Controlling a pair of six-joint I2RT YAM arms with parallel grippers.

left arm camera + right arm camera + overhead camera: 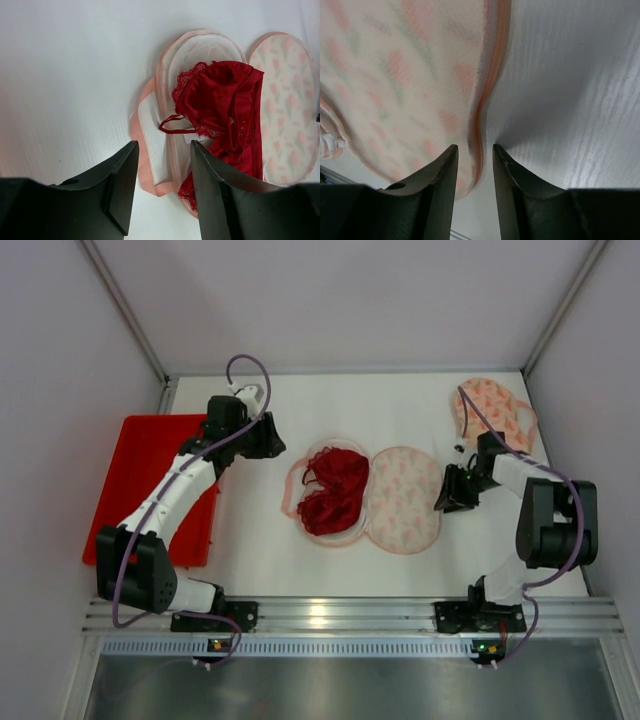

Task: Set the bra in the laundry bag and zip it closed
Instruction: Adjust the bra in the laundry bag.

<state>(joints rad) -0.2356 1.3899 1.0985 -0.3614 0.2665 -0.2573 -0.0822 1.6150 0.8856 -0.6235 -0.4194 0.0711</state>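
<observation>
- We've got the red bra point(333, 495) heaped in the left half of the open laundry bag point(405, 502), mid-table.
- Left gripper point(162, 150) sits at the bra's 10 o'clock, fingers apart, holding nothing.
- Right gripper point(475, 150) is at the bag's 3 o'clock, fingers slightly parted astride its rim.

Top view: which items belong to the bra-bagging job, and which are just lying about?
Job: red bra; open laundry bag beneath it.
Lying about: red tray at left; second patterned pouch, back right.
</observation>
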